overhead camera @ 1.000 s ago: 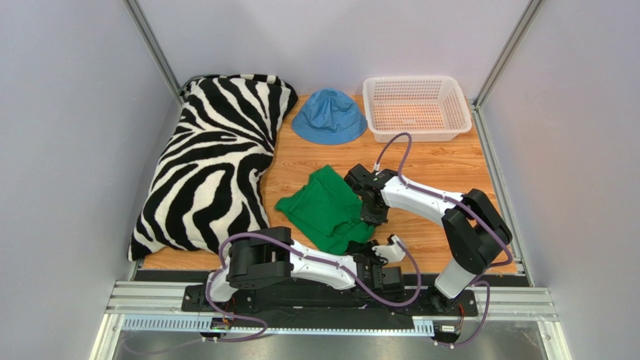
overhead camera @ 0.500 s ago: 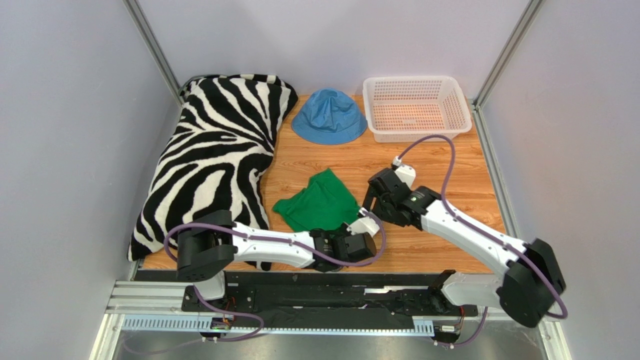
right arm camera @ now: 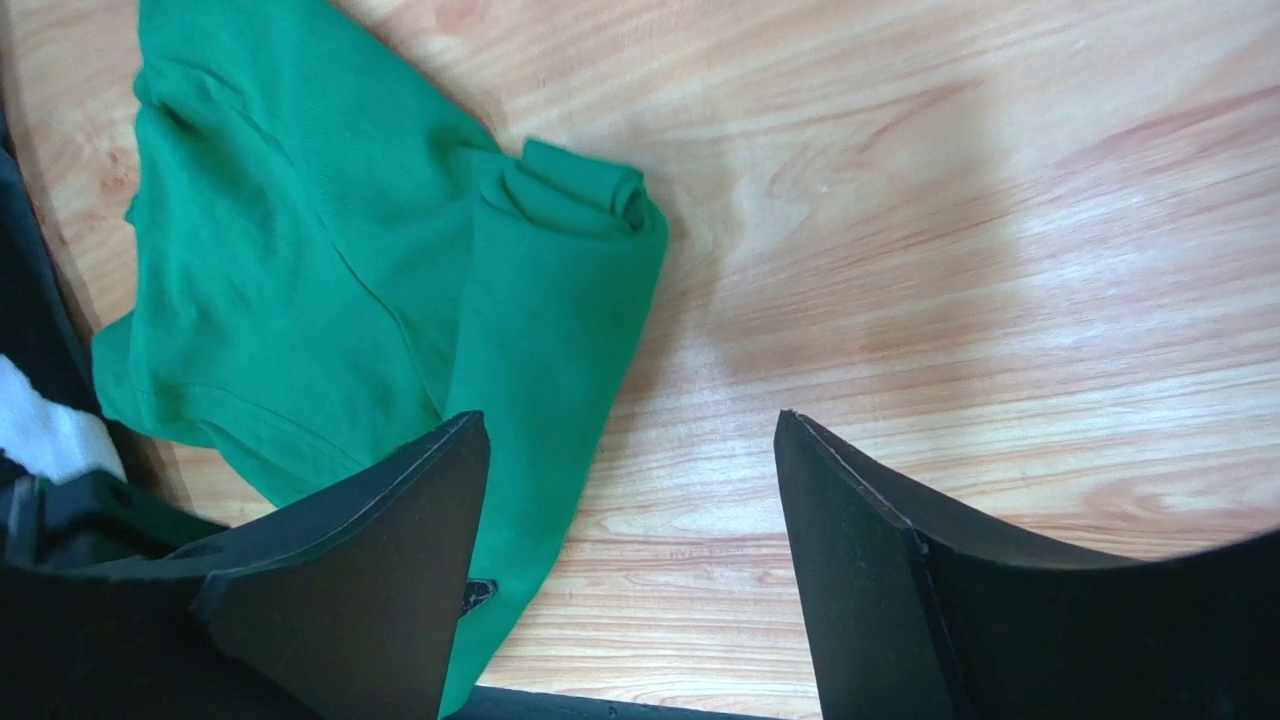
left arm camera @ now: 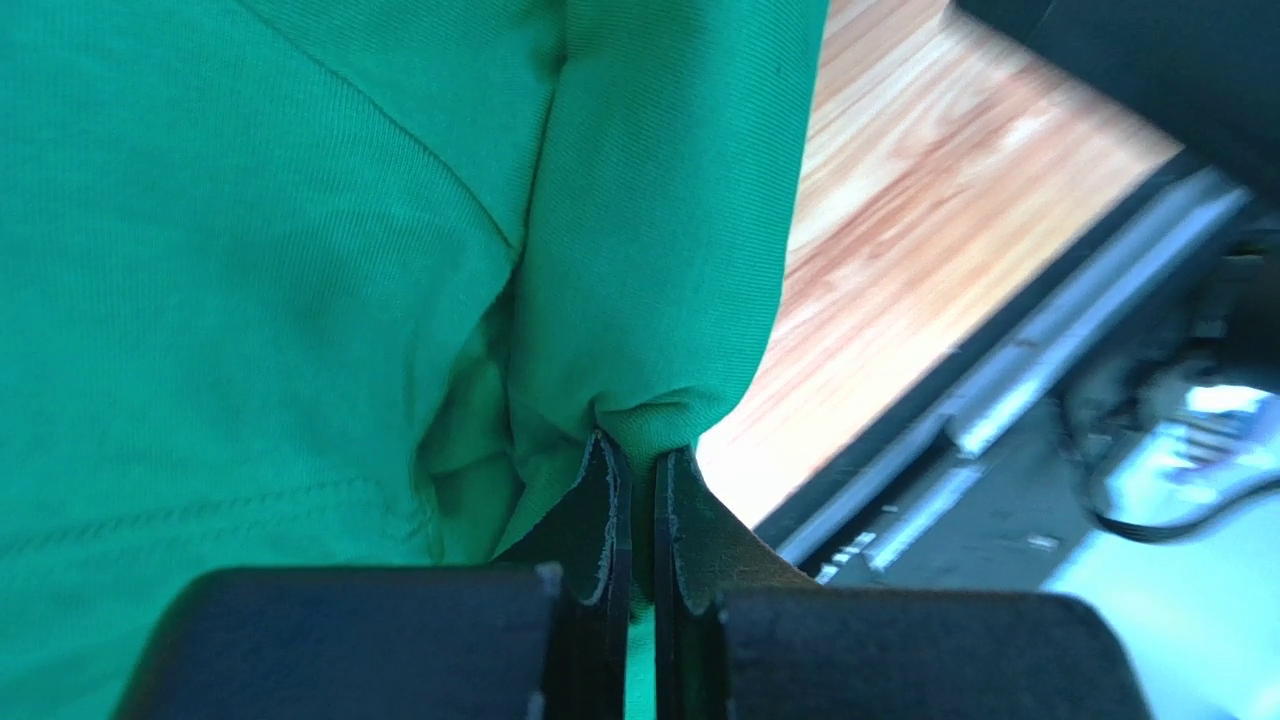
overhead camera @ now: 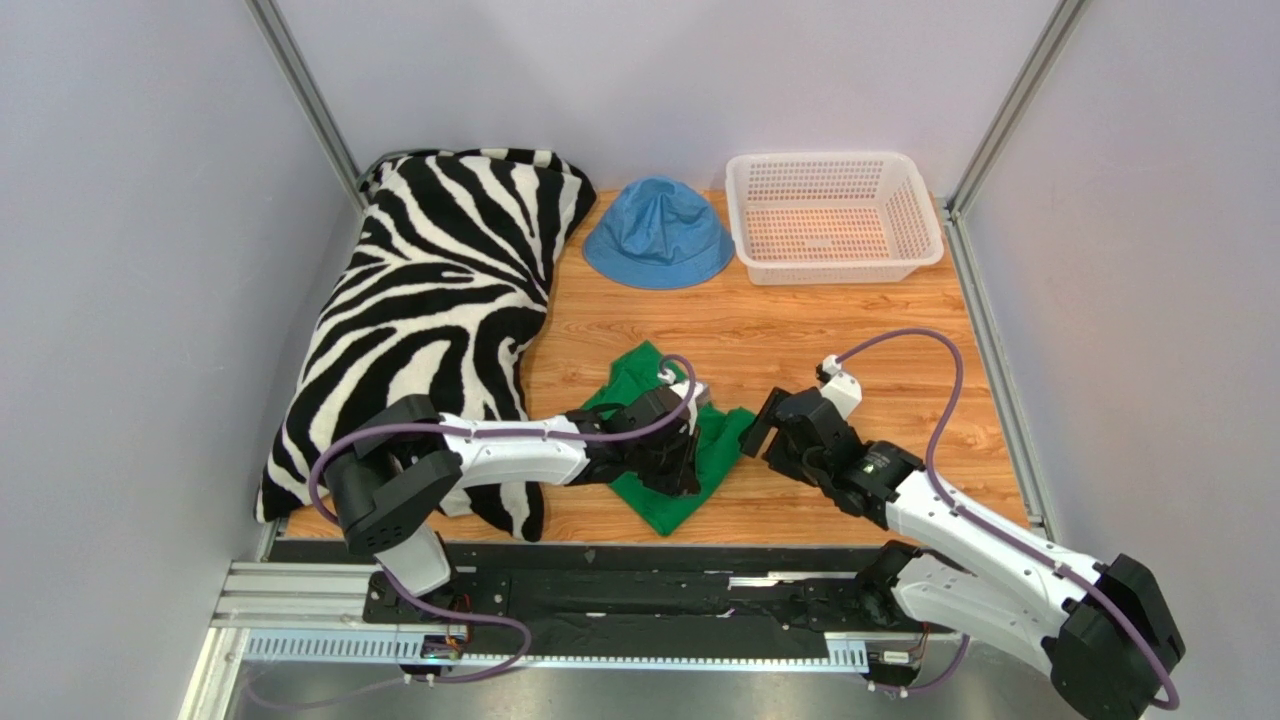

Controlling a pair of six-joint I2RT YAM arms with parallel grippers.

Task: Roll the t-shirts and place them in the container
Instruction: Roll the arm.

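t-shirt right of pillow, hat behind it

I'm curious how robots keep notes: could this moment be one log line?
left tool: shut on green t-shirt fold | right tool: open, empty | roll: not finished

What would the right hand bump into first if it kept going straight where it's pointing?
The right hand would probably meet the shirt's edge; one finger might brush the bare table. Depth is unclear.
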